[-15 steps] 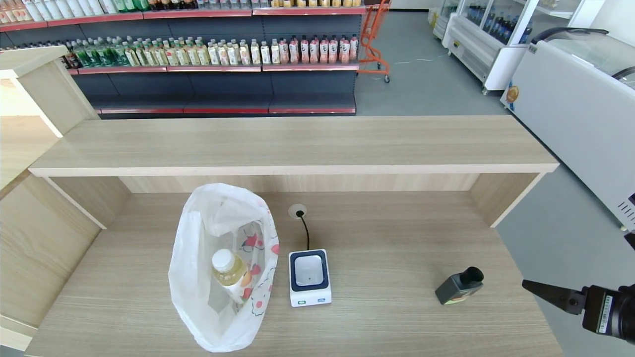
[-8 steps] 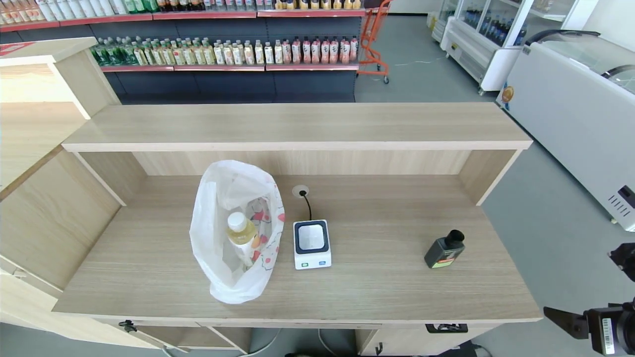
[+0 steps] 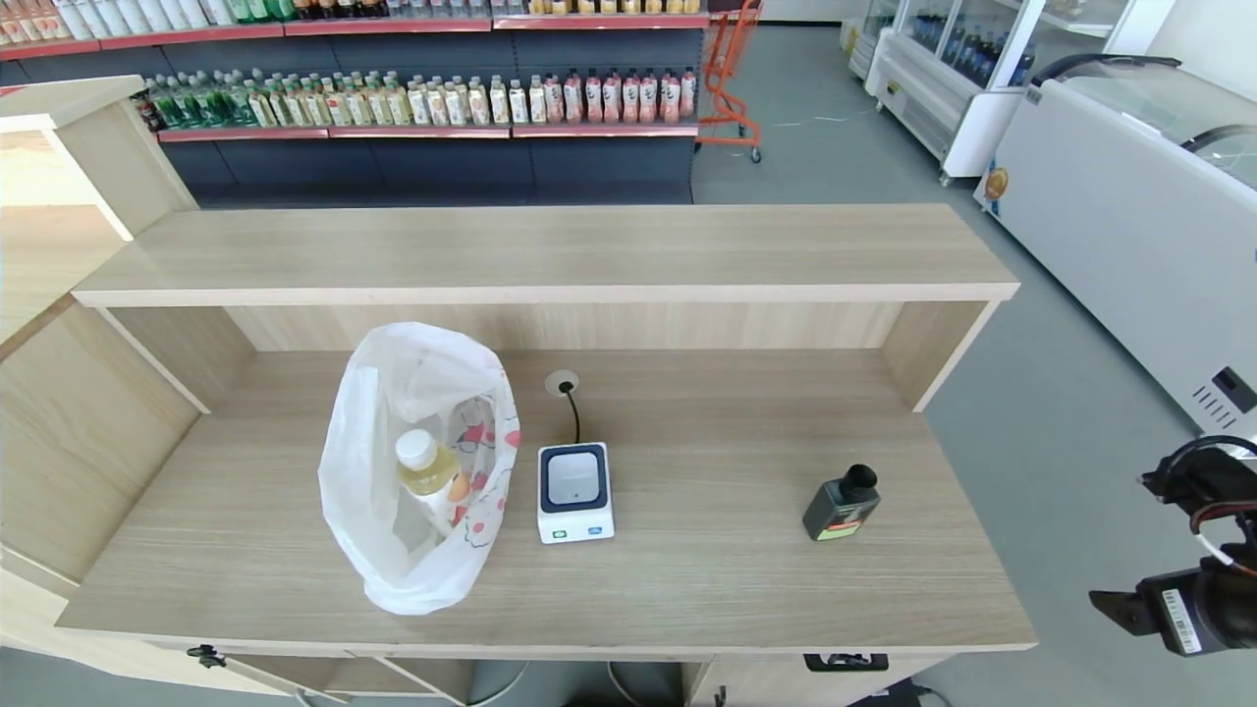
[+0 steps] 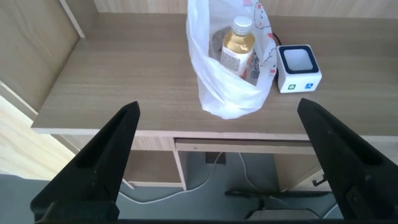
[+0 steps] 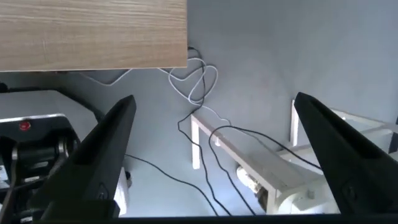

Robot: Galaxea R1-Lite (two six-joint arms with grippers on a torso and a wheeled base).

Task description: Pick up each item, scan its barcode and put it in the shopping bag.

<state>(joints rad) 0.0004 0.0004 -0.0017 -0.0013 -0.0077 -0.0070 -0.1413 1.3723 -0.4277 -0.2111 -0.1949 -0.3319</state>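
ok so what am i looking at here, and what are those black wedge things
This is a two-armed robot at a shop counter. The big picture comes from a camera on its head, the other two from cameras on its wrists. The black wedges are the grippers: the left gripper is open before the counter's front edge, the right gripper open over the floor off its corner. Neither holds anything. On the counter are a shopping bag with a drink bottle inside, a white scanner, and a dark bottle farther right.
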